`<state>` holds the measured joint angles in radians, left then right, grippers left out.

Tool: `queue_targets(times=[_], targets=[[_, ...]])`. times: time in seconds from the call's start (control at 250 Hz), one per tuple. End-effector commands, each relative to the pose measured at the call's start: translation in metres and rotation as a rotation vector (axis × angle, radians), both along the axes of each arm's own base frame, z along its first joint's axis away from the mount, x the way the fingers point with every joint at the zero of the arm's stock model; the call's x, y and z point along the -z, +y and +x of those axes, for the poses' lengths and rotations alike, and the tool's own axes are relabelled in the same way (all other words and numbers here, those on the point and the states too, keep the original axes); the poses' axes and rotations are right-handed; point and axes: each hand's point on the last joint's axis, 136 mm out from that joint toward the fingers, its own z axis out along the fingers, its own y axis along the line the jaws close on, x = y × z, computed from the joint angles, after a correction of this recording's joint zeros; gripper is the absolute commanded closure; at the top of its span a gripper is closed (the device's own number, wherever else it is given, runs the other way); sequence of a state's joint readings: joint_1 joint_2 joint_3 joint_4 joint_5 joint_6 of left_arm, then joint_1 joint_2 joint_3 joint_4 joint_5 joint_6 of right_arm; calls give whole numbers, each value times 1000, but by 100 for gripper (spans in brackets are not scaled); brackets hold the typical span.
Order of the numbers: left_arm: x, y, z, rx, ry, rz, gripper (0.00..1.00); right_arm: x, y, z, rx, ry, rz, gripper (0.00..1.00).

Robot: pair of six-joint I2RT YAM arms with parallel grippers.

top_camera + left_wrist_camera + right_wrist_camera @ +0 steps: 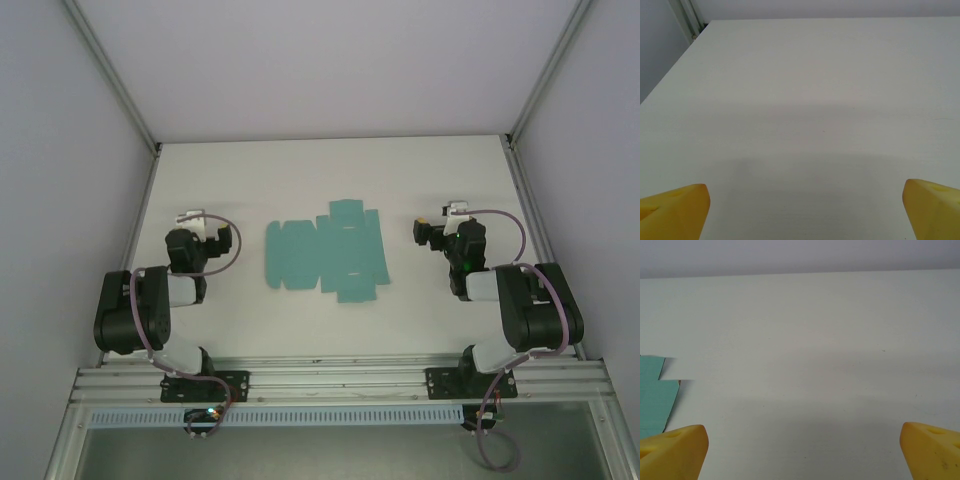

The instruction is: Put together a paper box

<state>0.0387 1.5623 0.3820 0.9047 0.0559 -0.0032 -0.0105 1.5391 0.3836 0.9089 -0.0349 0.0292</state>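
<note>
White table [330,170], and you've got the teal-green paper box [325,255] lying flat and unfolded mid-table between the arms. Your left gripper [192,216] and right gripper [455,209] sit either side of it, jaws wide, nothing held, both apart from the sheet.

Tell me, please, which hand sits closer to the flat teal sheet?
The right hand: its gap to the paper box is narrower than the left hand's, and the sheet's edge shows in its wrist view.
</note>
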Motion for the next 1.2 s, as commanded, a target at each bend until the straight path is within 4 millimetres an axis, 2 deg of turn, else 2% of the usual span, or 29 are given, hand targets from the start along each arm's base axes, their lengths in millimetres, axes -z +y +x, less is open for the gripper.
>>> queue_targets(times=[0.0,0.24,0.419,0.435,0.447,0.519,0.615,0.663,0.711,0.775,0.823,0.839,0.89,0.97,1.018,1.066,1.194], targets=[[-7,-3,5,24,-14,15,0,-3,0,5,-7,-2,11,0],[-10,-1,6,9,-13,16,0,-5,-3,4,9,-11,10,0],[-42,8,-1,-56,46,-27,0,-29,-13,1,92,6,-12,0],[-44,8,-2,-62,58,-41,0,-27,-11,0,85,27,-16,1],[-46,8,-3,-64,65,-54,0,-36,-8,0,77,18,-18,2],[-58,-3,-9,-54,98,-159,0,-50,6,-3,49,87,-10,7],[-65,-19,-17,-66,192,-299,0,-53,33,-12,1,246,58,11],[-64,-32,-22,-63,244,-380,0,-49,50,-18,-29,327,100,14],[-63,-55,-26,0,282,-443,0,-42,70,-25,-77,403,129,16],[-55,-77,-33,7,370,-447,0,-33,94,-32,-101,496,164,19],[-47,-93,-39,31,459,-412,0,-28,113,-37,-139,559,195,26],[-44,-98,-42,38,492,-397,0,-19,118,-38,-138,600,205,28],[-32,-111,-51,52,590,-363,0,-7,137,-42,-173,678,247,41],[-17,-129,-59,81,686,-358,0,10,163,-45,-236,756,290,53],[-13,-138,-61,110,713,-373,0,22,168,-42,-234,781,291,54],[-11,-140,-60,107,717,-395,0,33,169,-40,-216,816,296,63],[2,-152,-65,146,772,-435,0,57,182,-37,-234,884,332,72]])
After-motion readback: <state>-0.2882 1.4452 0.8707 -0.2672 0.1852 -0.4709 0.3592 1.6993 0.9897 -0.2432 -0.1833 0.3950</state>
